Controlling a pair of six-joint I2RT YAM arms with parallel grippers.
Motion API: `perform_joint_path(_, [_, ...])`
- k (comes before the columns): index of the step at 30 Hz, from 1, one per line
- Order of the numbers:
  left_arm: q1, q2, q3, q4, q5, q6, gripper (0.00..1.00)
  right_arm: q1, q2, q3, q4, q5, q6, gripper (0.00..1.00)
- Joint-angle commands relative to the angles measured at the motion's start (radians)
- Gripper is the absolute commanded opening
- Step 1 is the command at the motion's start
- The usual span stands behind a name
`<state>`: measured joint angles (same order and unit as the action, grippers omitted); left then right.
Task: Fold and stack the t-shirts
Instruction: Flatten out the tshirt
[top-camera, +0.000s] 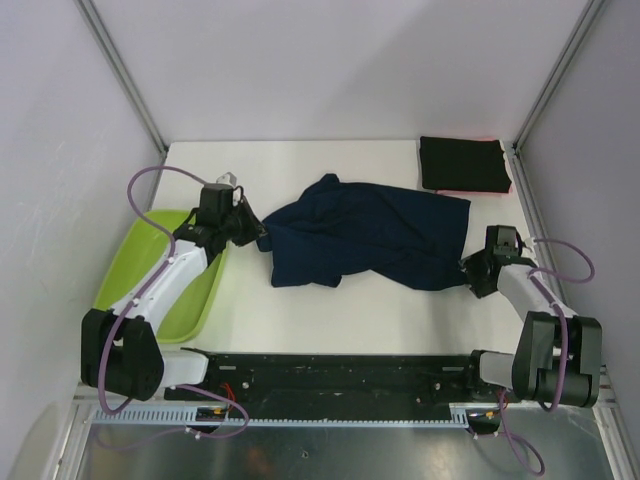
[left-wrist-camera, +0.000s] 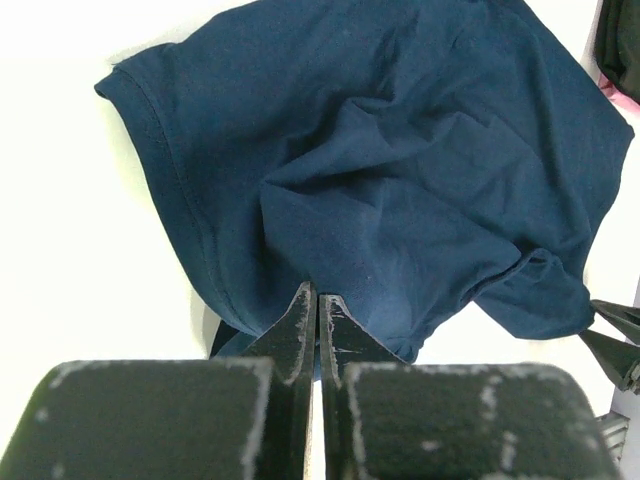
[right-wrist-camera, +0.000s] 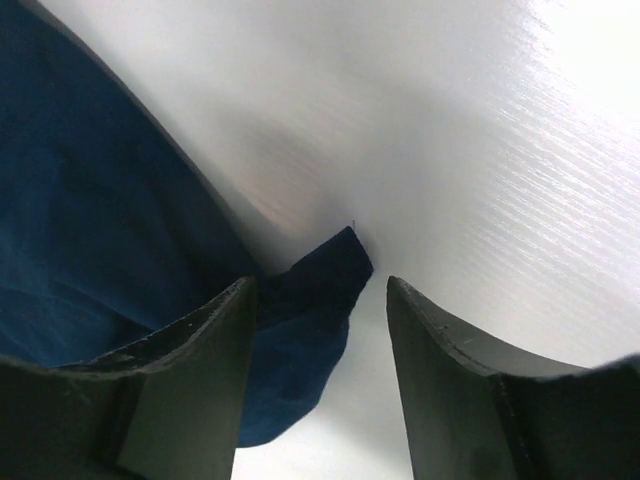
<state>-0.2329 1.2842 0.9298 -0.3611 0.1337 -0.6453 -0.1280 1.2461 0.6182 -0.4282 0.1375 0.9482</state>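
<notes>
Lying crumpled across the tabletop (top-camera: 330, 310), long axis left to right, the navy t-shirt (top-camera: 365, 235) spans between both arms. The left gripper (left-wrist-camera: 317, 293) is pinched together on its left edge. The right gripper (right-wrist-camera: 320, 290) stands apart (a cloth corner between its fingers). The folded black t-shirt (top-camera: 463, 164) sits in the far-right corner.

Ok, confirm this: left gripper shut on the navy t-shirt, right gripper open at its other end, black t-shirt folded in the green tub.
Wrong on one count: the black t-shirt lies folded at the far right corner of the table, not in the green tub. The top external view shows it. The rest stands.
</notes>
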Motion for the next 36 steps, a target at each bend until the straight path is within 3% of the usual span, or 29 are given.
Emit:
perform_joint_path(1, [0.006, -0.003, 0.034, 0.025, 0.021, 0.021, 0.00, -0.010, 0.022, -0.005, 0.056, -0.009, 0.048, 0.50])
perform_joint_path(4, [0.007, -0.005, 0.030, 0.025, 0.018, 0.021, 0.00, -0.013, 0.022, -0.005, 0.058, -0.020, 0.047, 0.25])
perform_joint_path(7, [0.007, -0.015, 0.025, 0.026, 0.008, 0.019, 0.00, -0.024, -0.003, 0.000, 0.055, -0.031, 0.031, 0.07])
perform_joint_path(9, [0.007, -0.025, 0.022, 0.025, -0.002, 0.017, 0.00, -0.040, -0.032, 0.022, 0.026, -0.028, 0.006, 0.02])
perform_joint_path(16, [0.007, -0.132, 0.041, 0.014, -0.075, 0.028, 0.00, -0.051, -0.170, 0.273, -0.173, 0.064, -0.121, 0.00])
perform_joint_path(29, [0.007, -0.595, 0.157, -0.030, -0.189, 0.052, 0.00, -0.061, -0.314, 0.744, -0.471, 0.105, -0.219, 0.00])
perform_joint_path(36, [0.007, -0.579, 0.313, -0.047, -0.237, 0.028, 0.00, -0.064, -0.325, 0.915, -0.500, 0.101, -0.228, 0.00])
